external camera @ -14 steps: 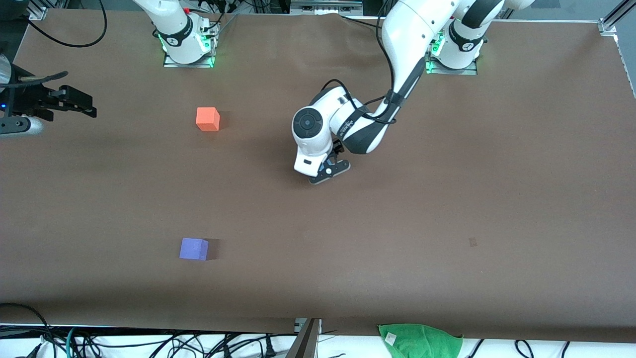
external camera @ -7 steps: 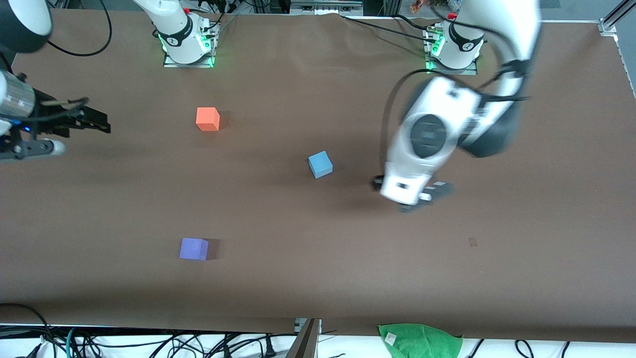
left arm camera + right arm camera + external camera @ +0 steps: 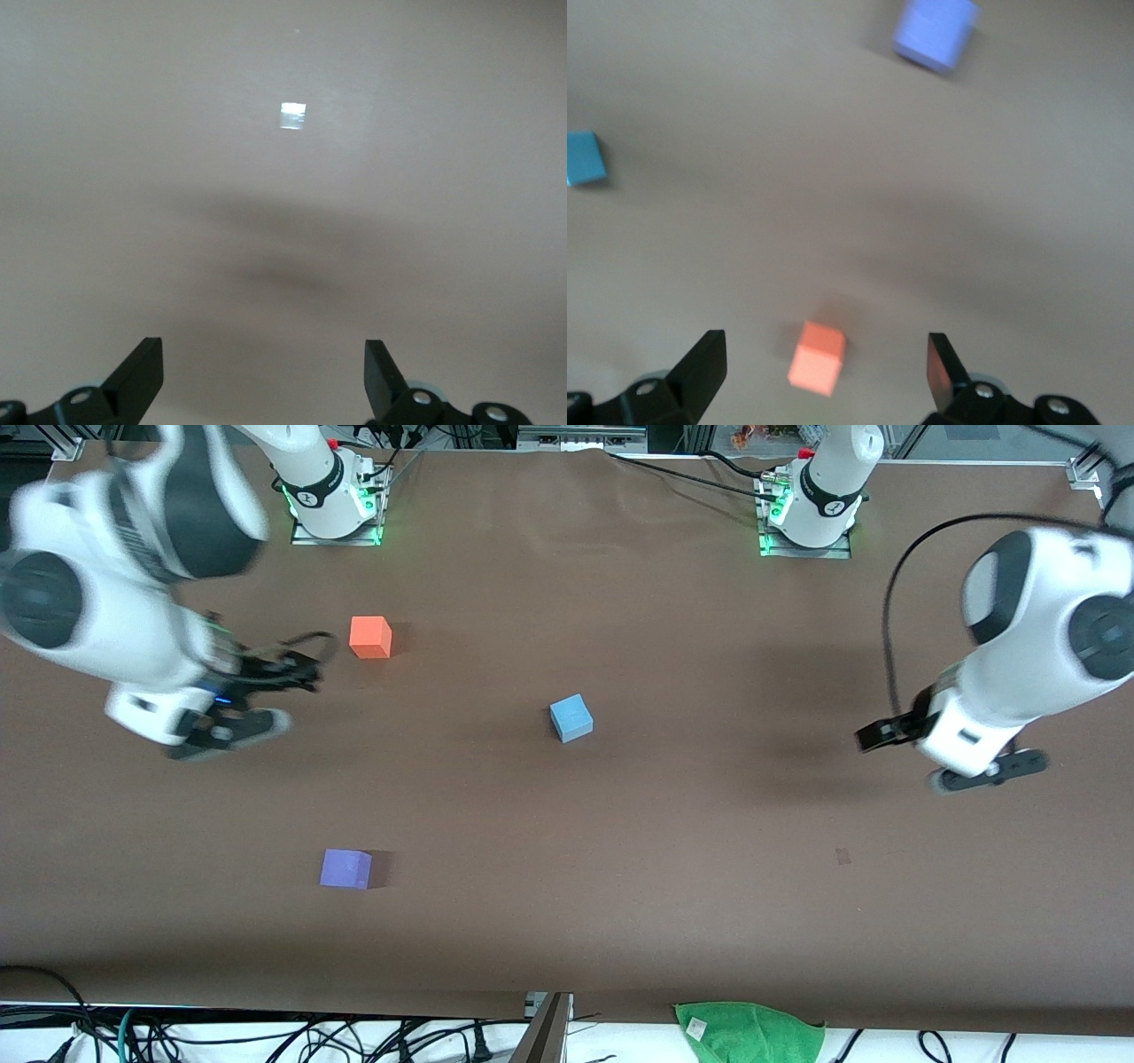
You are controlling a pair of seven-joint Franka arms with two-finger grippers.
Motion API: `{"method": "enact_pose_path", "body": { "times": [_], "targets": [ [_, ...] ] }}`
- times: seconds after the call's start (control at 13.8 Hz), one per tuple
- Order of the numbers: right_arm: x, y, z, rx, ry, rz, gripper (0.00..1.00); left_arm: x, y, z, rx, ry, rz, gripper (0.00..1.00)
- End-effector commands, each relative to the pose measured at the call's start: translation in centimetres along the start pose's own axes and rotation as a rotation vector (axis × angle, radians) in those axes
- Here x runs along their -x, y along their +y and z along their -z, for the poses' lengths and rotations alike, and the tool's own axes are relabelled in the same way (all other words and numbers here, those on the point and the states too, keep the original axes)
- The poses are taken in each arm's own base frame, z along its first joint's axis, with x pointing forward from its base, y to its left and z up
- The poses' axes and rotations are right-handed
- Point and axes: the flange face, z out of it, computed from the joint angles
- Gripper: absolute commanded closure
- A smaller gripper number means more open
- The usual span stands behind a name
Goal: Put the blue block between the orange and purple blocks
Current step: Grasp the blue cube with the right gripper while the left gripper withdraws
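left gripper [image 3: 961, 757], fingers apart, has swung away from the blue block [image 3: 571, 718]; right gripper [image 3: 252, 700], fingers apart and empty, arrives beside the orange block [image 3: 370, 638], so the right arm probably takes the blue block next.

Brown matte table [image 3: 620, 886], green cloth [image 3: 749, 1032] at its near edge, tangled black cables [image 3: 266, 1036] below

Non-task items in view

Brown tabletop [image 3: 567, 921] w/ matte paper-like cover, slightly wrinkled toward the bases' edge. Small dark square mark [image 3: 842, 856] on it, toward left arm's end; same mark shows as a bright patch [image 3: 292, 115] in left wrist view. Green cloth [image 3: 749, 1031] crumpled at the edge nearest the front cam, w/ small white tag. Black cables [image 3: 266, 1036] tangled on white surface along that same edge. Grey metal bar [image 3: 545, 1032] sticks up mid-edge.
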Motion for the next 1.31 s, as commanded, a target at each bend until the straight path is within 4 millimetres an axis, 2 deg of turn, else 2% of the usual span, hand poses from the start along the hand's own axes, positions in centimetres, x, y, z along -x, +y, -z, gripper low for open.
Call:
{"method": "enact_pose_path", "body": {
  "times": [0.0, 0.07, 0.15, 0.36, 0.51, 0.58, 0.65, 0.8, 0.94, 1.24],
  "targets": [
    [-2.8, -5.4, -3.2, 0.0, 0.028, -0.01, 0.0, 1.7, -4.0, 1.9, 0.048, 0.032, -0.06, 0.0],
    [-3.6, -7.5, -4.9, 0.0, 0.031, 0.004, 0.0, 1.6, -5.0, 2.3, 0.067, 0.03, -0.072, 0.0],
    [-4.4, -10.6, -6.6, 0.005, 0.046, 0.033, 0.0, 1.7, -5.6, 2.6, 0.069, 0.027, -0.072, 0.0],
    [-6.1, -18.0, -10.9, -0.005, 0.126, 0.013, 0.0, 2.8, -7.2, 4.8, 0.067, 0.032, -0.05, 0.0],
    [-6.3, -24.1, -14.7, -0.014, 0.171, 0.051, 0.0, 4.0, -7.8, 6.5, 0.063, 0.02, -0.043, 0.0],
    [-6.3, -26.5, -16.5, -0.019, 0.198, 0.066, 0.0, 4.0, -8.3, 7.6, 0.064, 0.018, -0.035, 0.0],
    [-6.5, -27.9, -18.2, -0.028, 0.222, 0.064, 0.0, 4.2, -8.0, 8.4, 0.065, 0.012, -0.042, 0.0],
    [-6.8, -29.7, -20.7, -0.041, 0.263, 0.085, 0.0, 4.3, -8.0, 8.4, 0.064, 0.007, -0.04, 0.0],
    [-6.2, -31.9, -22.6, -0.035, 0.27, 0.119, 0.0, 4.1, -8.4, 8.4, 0.065, 0.009, -0.036, 0.0],
    [-5.4, -33.9, -23.9, -0.007, 0.269, 0.116, 0.0, 4.1, -8.3, 8.3, 0.065, 0.009, -0.04, 0.0]
  ]
}}
